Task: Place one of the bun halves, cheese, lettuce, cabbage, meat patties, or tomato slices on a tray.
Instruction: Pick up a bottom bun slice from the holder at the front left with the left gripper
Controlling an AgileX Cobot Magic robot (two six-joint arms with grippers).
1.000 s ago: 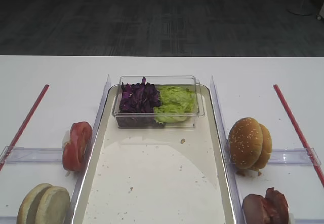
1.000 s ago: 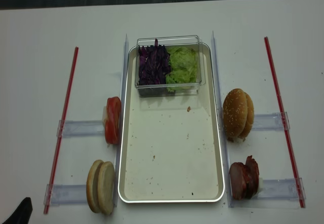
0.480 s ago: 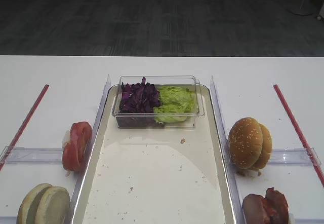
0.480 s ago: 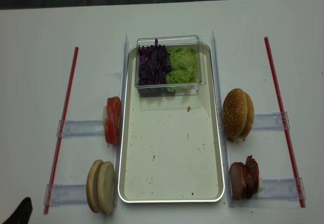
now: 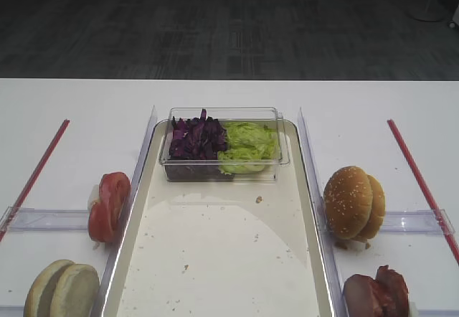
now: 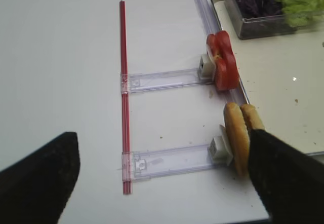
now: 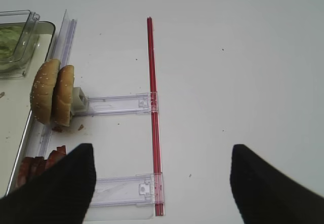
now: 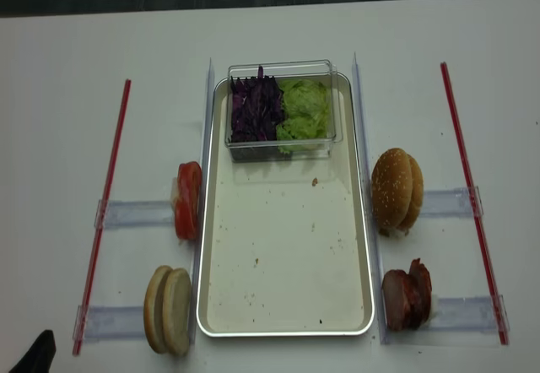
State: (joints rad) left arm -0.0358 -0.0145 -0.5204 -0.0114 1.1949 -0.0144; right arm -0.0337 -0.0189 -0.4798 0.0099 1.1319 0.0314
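Bun halves (image 8: 167,310): four, beside tray (image 8: 287,329)

Both tools (image 6: 162,183) end in broad, matte black fingers (image 7: 55,188) (blunt, unmarked).

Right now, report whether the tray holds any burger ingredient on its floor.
None yet. The tray floor shows only crumbs; the clear tub of cabbage and lettuce sits at its far end.

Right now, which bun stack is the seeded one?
The sesame-seeded buns right of the tray, browner and domed. The bun halves at its near-left corner are pale, seedless.
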